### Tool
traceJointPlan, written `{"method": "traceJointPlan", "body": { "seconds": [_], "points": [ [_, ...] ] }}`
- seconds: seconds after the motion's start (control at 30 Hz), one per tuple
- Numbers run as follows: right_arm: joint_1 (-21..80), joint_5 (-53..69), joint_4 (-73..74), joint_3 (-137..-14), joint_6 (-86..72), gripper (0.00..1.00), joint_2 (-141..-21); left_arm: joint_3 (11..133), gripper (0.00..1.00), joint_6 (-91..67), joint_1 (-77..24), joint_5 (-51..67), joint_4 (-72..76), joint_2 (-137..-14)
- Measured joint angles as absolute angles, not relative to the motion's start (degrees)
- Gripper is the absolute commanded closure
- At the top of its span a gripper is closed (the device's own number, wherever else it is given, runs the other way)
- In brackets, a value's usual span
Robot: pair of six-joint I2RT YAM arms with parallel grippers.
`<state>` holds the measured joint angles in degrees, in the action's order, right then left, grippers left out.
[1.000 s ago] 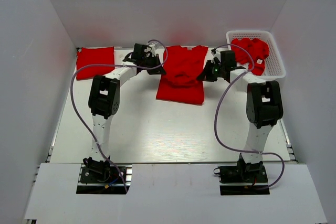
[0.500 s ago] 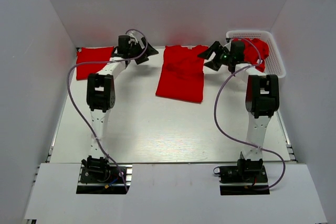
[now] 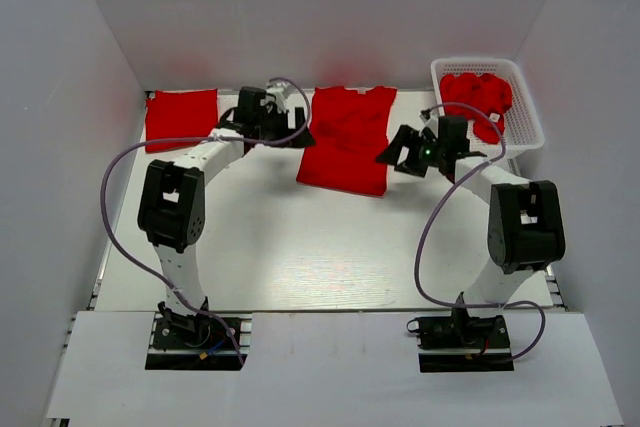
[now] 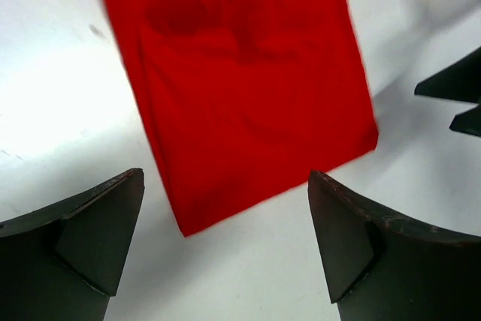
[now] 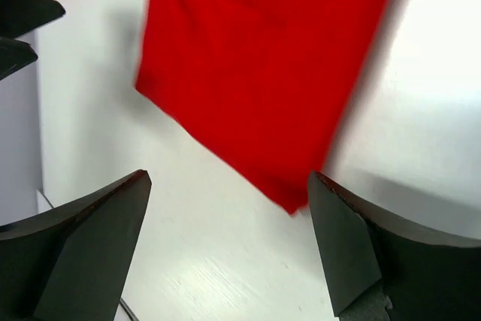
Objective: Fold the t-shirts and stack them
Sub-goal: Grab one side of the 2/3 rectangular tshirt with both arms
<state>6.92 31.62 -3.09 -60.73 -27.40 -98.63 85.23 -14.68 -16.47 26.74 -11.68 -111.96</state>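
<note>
A red t-shirt [image 3: 345, 142] lies flat at the back middle of the table, its sides folded in to a long strip, collar toward the back wall. My left gripper [image 3: 300, 134] stands open just off its left edge, holding nothing; in the left wrist view the shirt's near corner [image 4: 240, 73] lies ahead of the open gripper [image 4: 225, 246]. My right gripper [image 3: 392, 154] stands open off the right edge, also with nothing in it; the right wrist view shows the shirt [image 5: 263, 58] ahead of the gripper [image 5: 229, 246]. A folded t-shirt [image 3: 181, 119] lies at the back left.
A white mesh basket [image 3: 530, 117] at the back right holds more crumpled red t-shirts [image 3: 478, 95]. White walls close in the table on the left, back and right. Each arm's cable loops over the table beside it.
A second ago both grippers were shut on the shirt's folded-in sides. They let go, swung out toward the back, and now sit open beside the shirt's edges.
</note>
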Motion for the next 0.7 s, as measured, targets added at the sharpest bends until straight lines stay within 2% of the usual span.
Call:
{"method": "traceJointPlan", "body": {
  "seconds": [0.23,0.43,0.5,0.53,0.57,0.63,0.7],
  "points": [
    [7.62,31.75,-0.38,-53.49,-23.53,0.10,-99.04,77.52,0.00,-9.69,-18.87,25.85,-14.66,-113.51],
    [8.49,33.71,-2.02,-53.47,-23.77,0.10,-102.63,75.96,0.15,-8.97,-19.20,26.15,-14.48,-115.24],
    [8.84,34.02,-2.66,-53.47,-23.77,0.16,-102.83,75.33,0.16,-9.02,-19.38,26.39,-13.72,-115.52],
    [9.06,34.06,-2.98,-53.47,-23.90,0.18,-103.15,75.31,0.20,-9.02,-19.51,26.39,-13.34,-115.61],
    [9.15,34.39,-3.33,-53.49,-24.23,0.24,-103.55,75.24,0.27,-9.15,-19.59,26.57,-12.75,-115.77],
    [9.43,34.72,-4.29,-53.47,-24.84,0.31,-104.22,74.78,0.33,-9.39,-19.79,26.92,-11.40,-116.14],
    [9.58,34.76,-4.93,-53.47,-25.21,0.45,-104.90,74.37,0.46,-9.78,-19.90,27.38,-10.26,-116.40]
  ]
}}
